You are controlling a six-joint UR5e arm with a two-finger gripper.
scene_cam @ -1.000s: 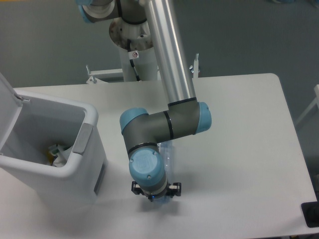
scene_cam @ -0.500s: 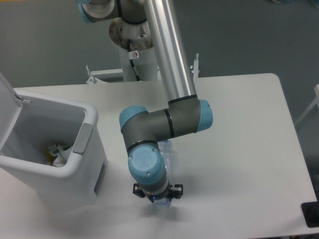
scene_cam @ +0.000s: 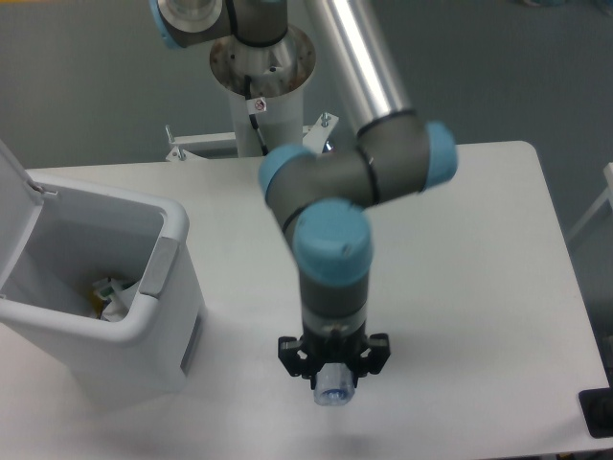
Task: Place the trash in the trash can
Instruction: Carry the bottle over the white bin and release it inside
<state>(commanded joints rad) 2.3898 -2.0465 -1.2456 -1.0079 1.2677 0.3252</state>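
Clear plastic bottle (scene_cam: 333, 388) now lifted off white worktop (scene_cam: 479, 287), pinched level in claw (scene_cam: 333, 381), right of open white rectangular plastic trash can (scene_cam: 168, 287); carry leftward judged next.

Pincer (scene_cam: 334, 381) down, clamped on bottle (scene_cam: 334, 388)

Soft, even overhead light is falling on the white table (scene_cam: 498, 287), casting only faint shadows beside the trash can (scene_cam: 96, 287); the whole picture is looking slightly grainy and soft
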